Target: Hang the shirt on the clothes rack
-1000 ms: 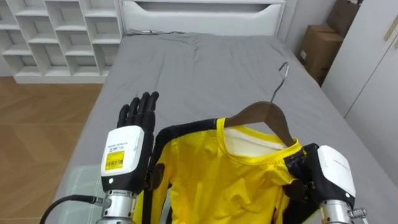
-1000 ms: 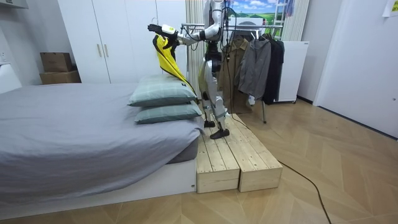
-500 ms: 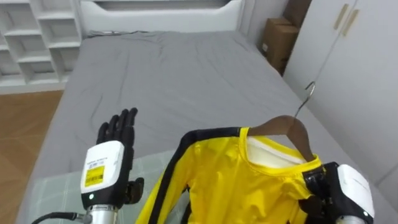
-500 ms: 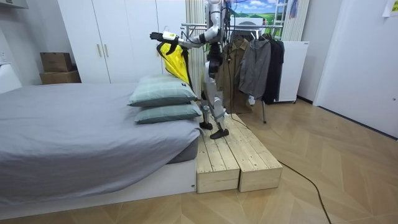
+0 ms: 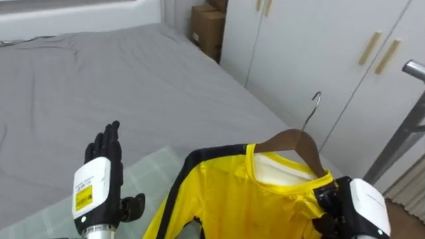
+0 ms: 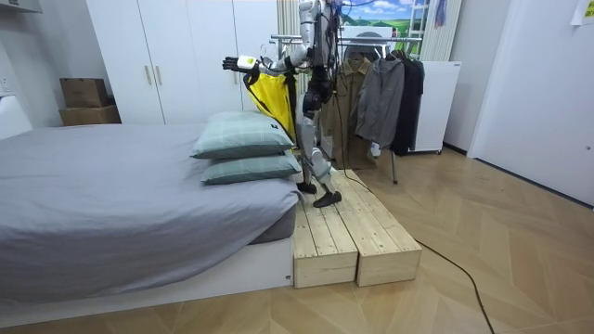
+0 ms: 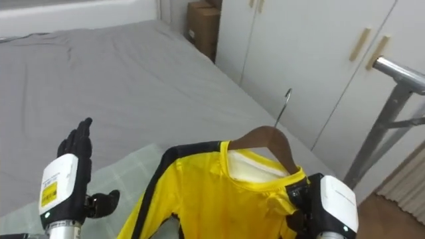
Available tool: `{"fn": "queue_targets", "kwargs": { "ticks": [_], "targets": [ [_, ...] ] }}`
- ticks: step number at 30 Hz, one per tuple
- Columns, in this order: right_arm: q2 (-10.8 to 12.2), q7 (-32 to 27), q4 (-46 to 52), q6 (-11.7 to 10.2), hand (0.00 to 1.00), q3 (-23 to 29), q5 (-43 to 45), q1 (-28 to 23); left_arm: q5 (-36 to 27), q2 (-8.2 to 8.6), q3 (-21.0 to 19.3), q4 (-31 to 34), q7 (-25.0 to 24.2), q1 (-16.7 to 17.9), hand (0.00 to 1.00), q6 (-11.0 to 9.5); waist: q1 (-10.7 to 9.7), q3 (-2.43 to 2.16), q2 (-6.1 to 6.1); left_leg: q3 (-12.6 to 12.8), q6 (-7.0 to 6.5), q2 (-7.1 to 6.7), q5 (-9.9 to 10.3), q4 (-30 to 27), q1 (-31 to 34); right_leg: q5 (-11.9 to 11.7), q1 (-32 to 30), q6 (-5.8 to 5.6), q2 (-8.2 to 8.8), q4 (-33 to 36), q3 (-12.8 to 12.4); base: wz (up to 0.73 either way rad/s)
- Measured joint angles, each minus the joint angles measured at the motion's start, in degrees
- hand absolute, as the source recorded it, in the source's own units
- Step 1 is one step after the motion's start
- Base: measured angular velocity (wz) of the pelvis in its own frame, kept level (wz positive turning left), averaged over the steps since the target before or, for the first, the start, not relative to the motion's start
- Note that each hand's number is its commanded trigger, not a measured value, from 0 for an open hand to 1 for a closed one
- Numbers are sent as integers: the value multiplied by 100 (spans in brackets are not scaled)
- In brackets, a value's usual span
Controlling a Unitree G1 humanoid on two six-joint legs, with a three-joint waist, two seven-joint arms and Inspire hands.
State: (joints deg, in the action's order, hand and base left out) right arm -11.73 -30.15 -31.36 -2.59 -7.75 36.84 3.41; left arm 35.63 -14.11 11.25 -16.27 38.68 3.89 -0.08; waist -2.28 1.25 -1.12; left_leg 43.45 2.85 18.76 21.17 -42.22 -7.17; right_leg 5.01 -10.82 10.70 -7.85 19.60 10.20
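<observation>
Yellow shirt (image 5: 226, 199) on wooden hanger (image 5: 295, 139); left hand (image 5: 94, 189) fingers straight; right hand (image 5: 362, 209) grip unclear.

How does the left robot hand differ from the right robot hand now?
The left robot hand is open with straight fingers and holds nothing; the right robot hand grips the yellow shirt at its shoulder, on the wooden hanger. The left one hovers over the grey bed; the right one is nearer the white wardrobe. Both have white backs.
</observation>
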Motion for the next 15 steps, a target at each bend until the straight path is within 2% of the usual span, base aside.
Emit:
{"fn": "queue_targets", "kwargs": {
  "ticks": [1,2,3,4,5,6,7,8,9,10,11,12,13,14,15],
  "targets": [
    [16,-9,62,-2,100,-16,161,-2,-24,16,-32,-141,19,-6,0,-15,32,2,45,-602,-108,-14,-311,-487,236,57,60,16,-58,119,-298,-118],
    [27,-48,87,4,100,-16,302,-2,-126,58,-53,-255,70,-20,0,-27,59,-7,45,-1234,-108,-158,-345,-725,467,147,96,-10,-100,246,-646,-114],
    [26,-75,100,11,100,-14,358,-2,-148,94,-63,-298,98,-35,0,-27,68,-10,36,-1464,-106,-233,-338,-770,576,174,98,-18,-112,310,-789,-111],
    [30,-129,138,18,100,-14,428,-1,-180,160,-77,-305,164,-39,0,-30,105,-8,1,-1831,-96,-348,-318,-724,794,215,98,-36,-142,400,-1051,-111],
    [40,-187,162,17,100,-59,437,-2,-238,199,-77,-306,260,-39,0,-52,90,-23,-51,-2124,-44,-472,-283,-509,916,242,106,-77,-162,424,-1295,-113],
    [54,-256,186,17,100,-131,413,-2,-270,202,-75,-314,376,-74,0,-83,51,-47,-102,-2358,1,-669,-253,-161,891,234,90,-113,-182,391,-1481,-79],
    [51,-274,217,17,100,-151,412,-2,-310,207,-68,-330,430,-116,0,-108,37,-45,-106,-2524,10,-779,-237,24,869,208,84,-119,-222,375,-1610,-71],
    [46,-281,250,17,100,-186,401,-2,-419,230,-45,-353,499,-169,0,-129,46,-51,-97,-2960,-6,-1040,-218,375,843,160,86,-106,-320,316,-1906,-85],
    [43,-281,277,17,100,-235,389,-1,-587,250,2,-353,597,-180,0,-141,67,-52,-106,-3279,-6,-1279,-218,767,848,92,94,-128,-402,286,-2300,-92],
    [41,-281,279,16,100,-244,390,-1,-679,268,27,-358,632,-180,0,-148,75,-53,-107,-3389,-5,-1386,-220,995,844,39,107,-166,-434,271,-2500,-92],
    [20,-281,279,20,100,-258,379,-1,-788,365,28,-379,695,-182,0,-155,91,-62,-92,-3632,15,-1626,-235,1477,814,-48,129,-237,-446,201,-2833,-88],
    [-19,-287,282,27,100,-291,368,-1,-878,439,26,-384,742,-202,0,-160,104,-77,-66,-3756,-3,-1798,-260,1878,811,-156,134,-298,-456,93,-3134,-85],
    [-37,-288,282,37,100,-308,367,-1,-914,457,26,-384,750,-216,0,-162,109,-88,-47,-3795,-1,-1860,-265,2034,813,-219,135,-319,-462,16,-3263,-88],
    [-63,-293,282,95,100,-381,367,-1,-924,462,26,-394,763,-230,0,-163,133,-121,7,-3874,-37,-1912,-310,2297,811,-369,144,-339,-504,-121,-3507,-96],
    [-67,-293,284,144,100,-451,381,0,-924,461,18,-437,828,-253,0,-163,147,-132,35,-3931,-107,-1947,-382,2486,792,-508,149,-361,-553,-250,-3725,-92]
  ]
}}
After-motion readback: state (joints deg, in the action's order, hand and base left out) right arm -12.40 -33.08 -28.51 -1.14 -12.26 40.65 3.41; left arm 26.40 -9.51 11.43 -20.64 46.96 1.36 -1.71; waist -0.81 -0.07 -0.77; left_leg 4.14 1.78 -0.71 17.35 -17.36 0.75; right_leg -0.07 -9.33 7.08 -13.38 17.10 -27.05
